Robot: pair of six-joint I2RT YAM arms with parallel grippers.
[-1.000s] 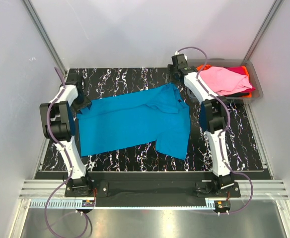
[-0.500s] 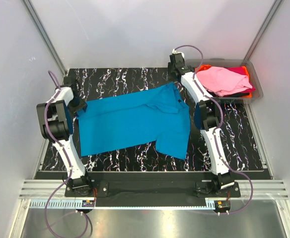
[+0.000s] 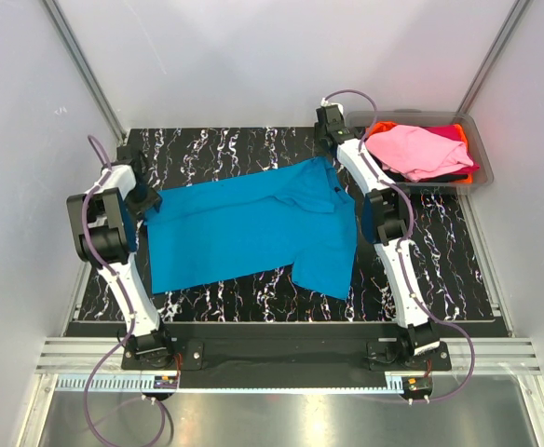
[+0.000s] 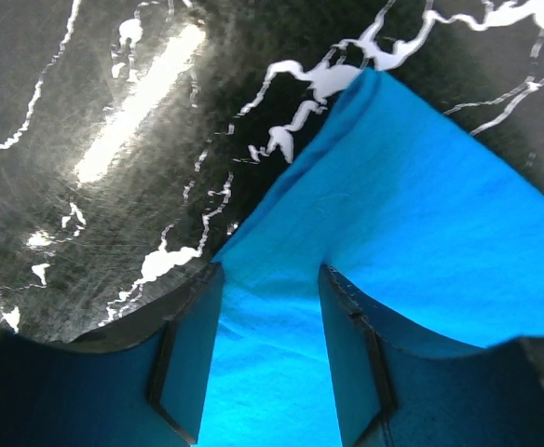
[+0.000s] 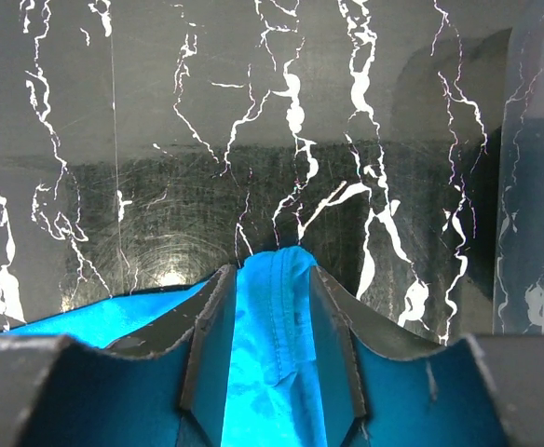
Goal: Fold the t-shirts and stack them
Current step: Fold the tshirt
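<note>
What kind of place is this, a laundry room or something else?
Probably a robot test cell: left arm and right arm bolted at a marbled black table, bare white walls, a turquoise t-shirt laid out.

T-shirt [image 3: 253, 233] left of bin [image 3: 421, 117]

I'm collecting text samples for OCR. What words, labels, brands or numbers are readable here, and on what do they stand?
No text can be read in any view.
The turquoise t-shirt shows no print or tag.
The pink t-shirt and the clear bin show no lettering.
The white veins on the black table are marbling, not writing.
Any markings on the arm bases are too small to read.
</note>
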